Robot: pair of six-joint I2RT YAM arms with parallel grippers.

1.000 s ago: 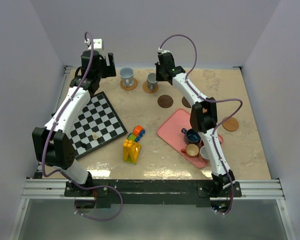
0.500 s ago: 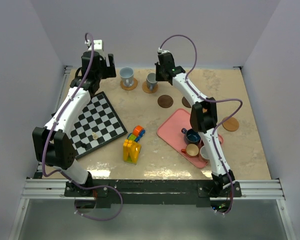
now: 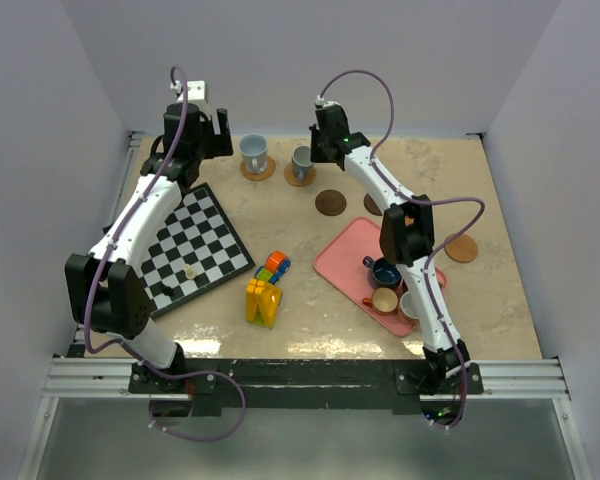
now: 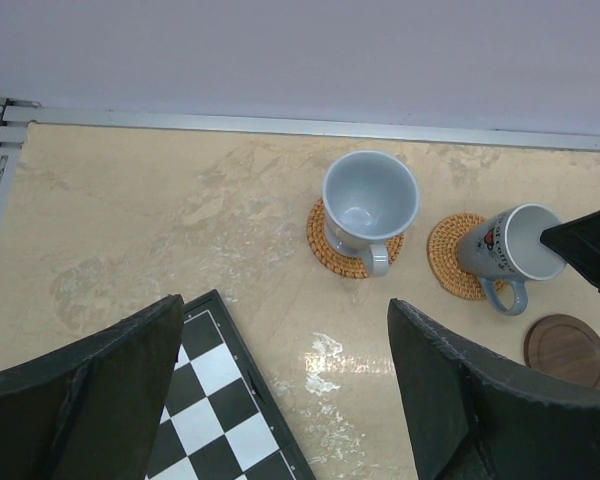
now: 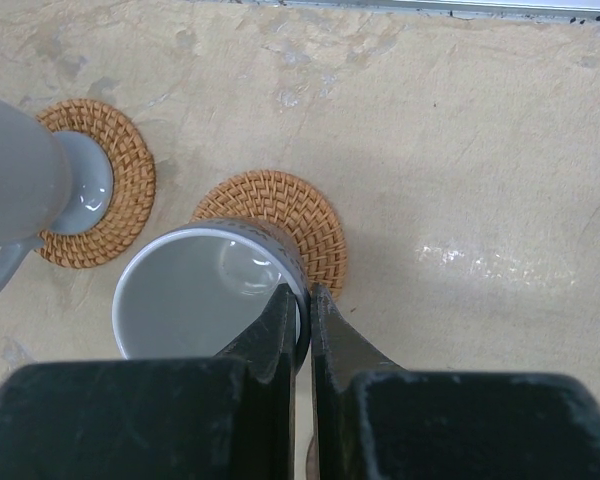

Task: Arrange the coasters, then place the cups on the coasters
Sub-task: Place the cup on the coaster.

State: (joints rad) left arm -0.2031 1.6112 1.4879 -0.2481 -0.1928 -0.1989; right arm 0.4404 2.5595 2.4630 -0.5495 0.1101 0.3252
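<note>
Woven rattan coaster (image 5: 290, 215) under tilted pale cup (image 5: 195, 295), rim pinched by right end effector (image 5: 302, 300), arm stretched far across table (image 5: 460, 150). Left end effector (image 4: 285, 325) spread wide, hovering; second cup (image 4: 368, 200) upright on round wicker coaster (image 4: 325, 250).

You've got five cups (image 3: 253, 149) in view: two right up at the right pincer (image 5: 302, 305), three well back from it on the one pink tray (image 3: 340, 250). You can count five coasters (image 3: 329, 203): three orange-tan, two dark brown. There's one chessboard (image 3: 195, 245), plus a toy blocks (image 3: 265, 290) pile that's too jumbled to count.
</note>
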